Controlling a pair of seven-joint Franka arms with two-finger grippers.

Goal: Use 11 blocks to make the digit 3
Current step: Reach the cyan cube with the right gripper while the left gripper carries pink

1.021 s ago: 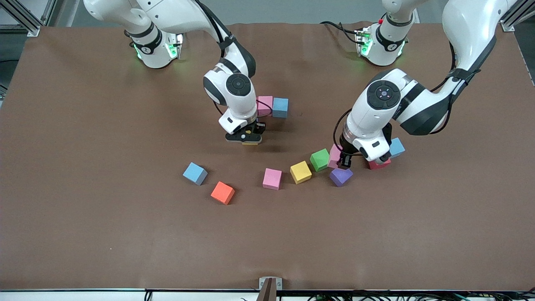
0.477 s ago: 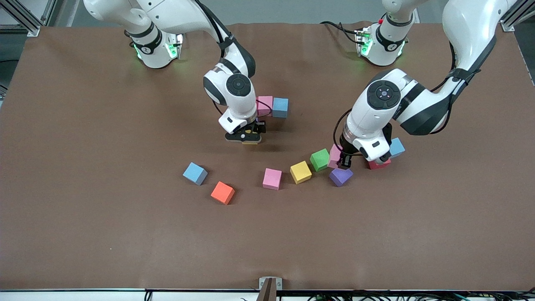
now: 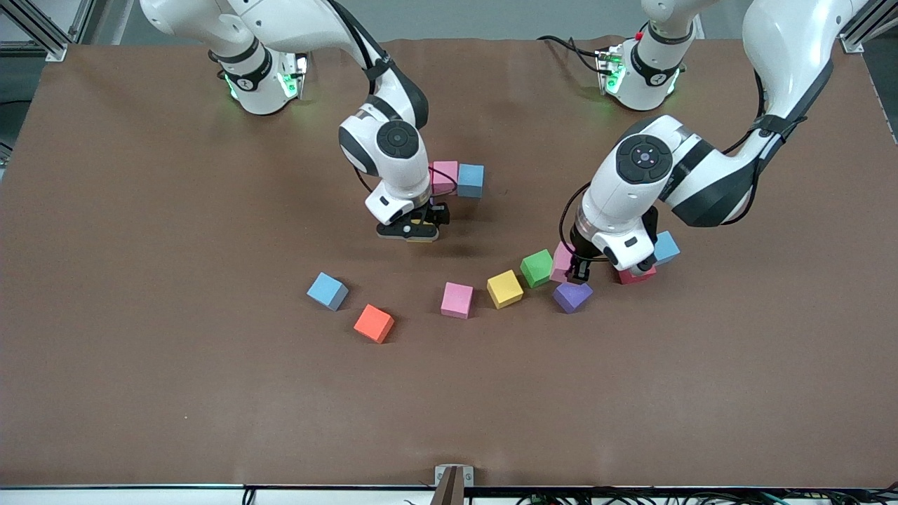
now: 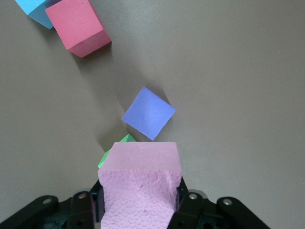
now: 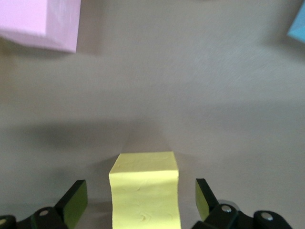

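my right gripper [image 3: 412,230] stands spread around a yellow foam cube [image 5: 144,191] on the brown table [image 3: 140,245], just nearer than the pink-and-blue cube pair [image 3: 457,178]. my left gripper [image 3: 579,272] clamps a pink foam cube [image 4: 140,183] above a purple foam cube [image 4: 148,113].

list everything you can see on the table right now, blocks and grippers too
pink blocks: 3; one touching a blue block, one alone nearer the front camera, one held by the left gripper
blue blocks: 3, light blue; one touching the pink block, one beside the orange block, one partly hidden by the left arm
yellow blocks: 2; one beside the green cube, one between the right gripper's fingers
purple blocks: 2; one under the left gripper, one mostly hidden behind the right gripper
orange block: 1, toward the right arm's end
red blocks: 2; one beside the half-hidden blue block, one mostly hidden behind the right arm
green cube: 1, beside the yellow block
table: 1, brown
left gripper: shut on the pink block
right gripper: open around the yellow block
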